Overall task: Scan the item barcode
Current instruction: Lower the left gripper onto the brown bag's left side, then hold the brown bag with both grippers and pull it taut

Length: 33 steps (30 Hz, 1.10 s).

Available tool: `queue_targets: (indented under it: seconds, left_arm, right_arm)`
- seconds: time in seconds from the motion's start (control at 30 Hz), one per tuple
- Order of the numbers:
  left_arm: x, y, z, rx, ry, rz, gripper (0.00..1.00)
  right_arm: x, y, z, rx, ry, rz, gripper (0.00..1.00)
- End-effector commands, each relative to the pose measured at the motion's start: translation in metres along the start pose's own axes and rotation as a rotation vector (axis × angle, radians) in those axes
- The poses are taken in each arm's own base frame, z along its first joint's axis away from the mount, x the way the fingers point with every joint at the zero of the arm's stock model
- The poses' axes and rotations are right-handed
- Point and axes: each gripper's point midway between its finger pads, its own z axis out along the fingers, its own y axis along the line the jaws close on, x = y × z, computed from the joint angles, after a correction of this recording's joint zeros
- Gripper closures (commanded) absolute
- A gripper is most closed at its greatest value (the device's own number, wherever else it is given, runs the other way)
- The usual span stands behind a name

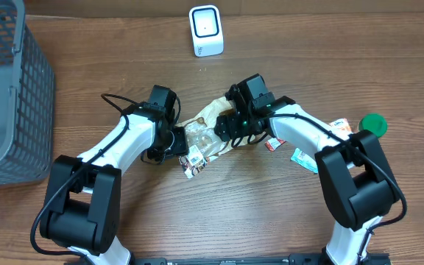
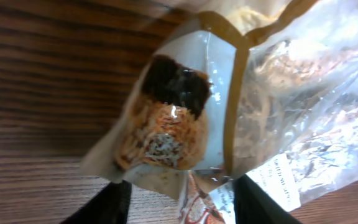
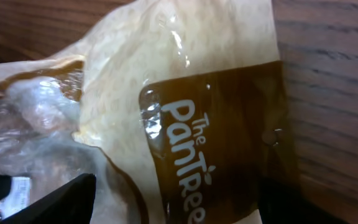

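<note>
the two white-and-black arms bow outward from their bases at the bottom of the overhead view, wrists nearly meeting in the middle. the left arm (image 1: 124, 140) turns its wrist down and inward; the left gripper (image 1: 183, 146) is closing on the near end of the packet (image 1: 206, 116), whose edge runs between its dark fingers (image 2: 104, 208). facing it, the right arm (image 1: 308, 132) holds the right gripper (image 1: 230, 129) low, jaws spread wide, fingers (image 3: 67, 199) either side of the packet's far end.
</note>
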Motion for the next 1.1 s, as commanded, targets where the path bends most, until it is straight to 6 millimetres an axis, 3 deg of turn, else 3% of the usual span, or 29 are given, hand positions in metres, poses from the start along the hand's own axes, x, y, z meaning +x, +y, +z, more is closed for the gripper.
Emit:
queue_targets:
  seconds: [0.0,0.3,0.63,0.77,0.9,1.07]
  left_arm:
    - [0.005,0.014,0.012,-0.068,0.021,-0.014,0.59]
    - [0.004,0.013,0.012,-0.067,0.017,-0.014,0.59]
    - [0.004,0.013,0.012,-0.067,0.017,-0.013,0.59]
    - [0.004,0.013,0.012,-0.067,0.017,-0.007,0.58]
    - [0.003,0.015,0.012,-0.074,0.014,-0.006,0.58]
    - [0.003,0.018,0.012,-0.091,0.010,-0.006,0.56]
  right_arm:
    - [0.007,0.010,0.007,-0.069,0.037,0.006,0.17]
    - [0.018,0.031,0.011,-0.137,0.081,-0.010,0.18]
    - [0.030,0.061,0.015,-0.192,0.119,0.020,0.31]
    - [0.032,0.073,0.012,-0.259,0.135,0.023,0.44]
    - [0.033,0.091,0.005,-0.373,0.153,0.021,0.44]
    - [0.032,0.095,0.004,-0.393,0.156,0.039,0.45]
